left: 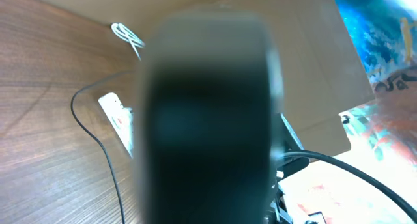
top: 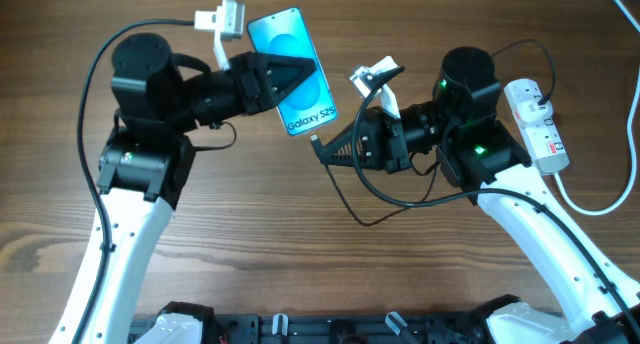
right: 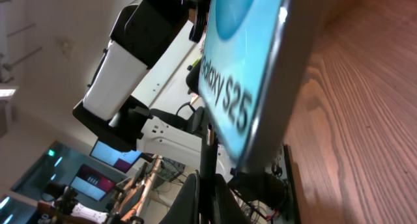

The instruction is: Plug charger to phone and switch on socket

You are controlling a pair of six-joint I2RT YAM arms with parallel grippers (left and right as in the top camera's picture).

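Jaws shut: L jaws on phone (top: 312, 102), R jaws on charger (top: 317, 141).

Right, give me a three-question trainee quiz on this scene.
1. True or false: the phone lies flat on the table.
2. Which hand holds the charger? A left, B right.
3. Fill in: the socket lies on the robot's ___ side.
Key: 1 false, the left hand holds it up; 2 B, the right hand; 3 right.
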